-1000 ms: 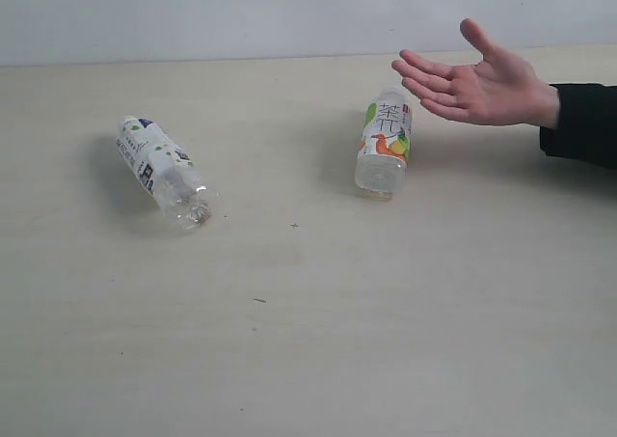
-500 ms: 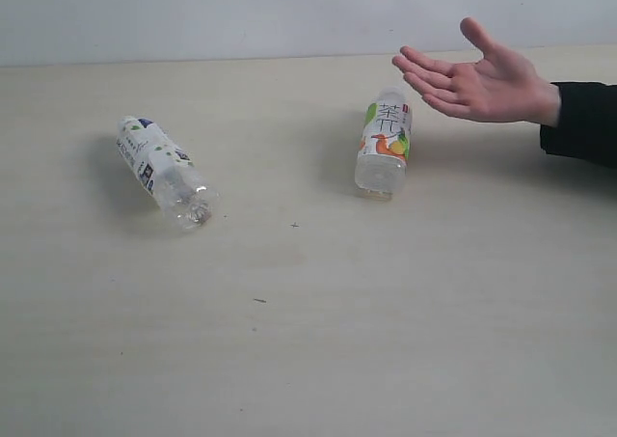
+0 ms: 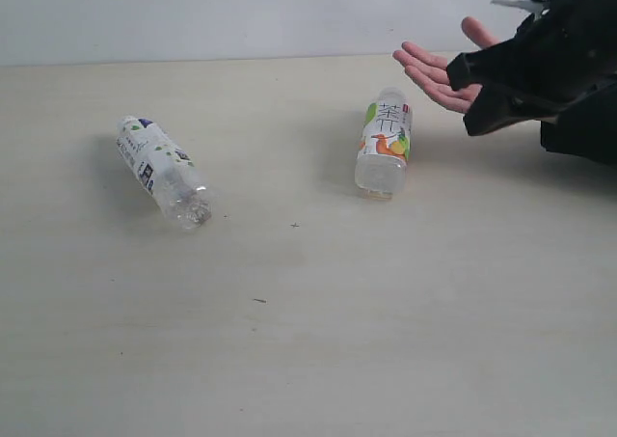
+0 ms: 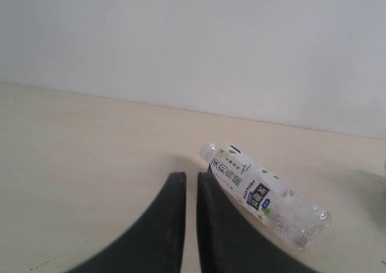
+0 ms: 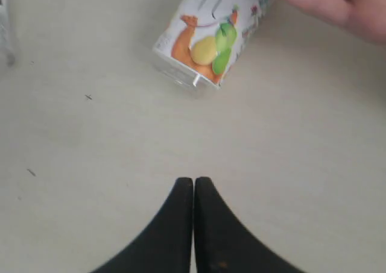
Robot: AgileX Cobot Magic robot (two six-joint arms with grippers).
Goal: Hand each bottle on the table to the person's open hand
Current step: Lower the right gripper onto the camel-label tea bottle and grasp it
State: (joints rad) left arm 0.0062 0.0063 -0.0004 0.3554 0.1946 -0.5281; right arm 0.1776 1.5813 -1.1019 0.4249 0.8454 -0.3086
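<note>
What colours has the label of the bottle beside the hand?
Bottle label: white with orange, yellow and green fruit; clearest in right wrist view.

- The right arm (image 3: 540,66) was bulky, angular and matte black.
- The right gripper (image 5: 193,180) and left gripper (image 4: 187,175) each had two smooth black fingers, curved and tapering.
- The person wore a black sleeve (image 3: 588,143).

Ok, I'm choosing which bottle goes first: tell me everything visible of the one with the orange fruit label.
The fruit-label bottle is clear plastic wrapped in a white label printed with orange and green fruit and dark characters. It lies on its side on the table, one clear end toward the exterior camera, the other toward the person's open hand. No cap can be made out. Only the table seems to touch it.
</note>
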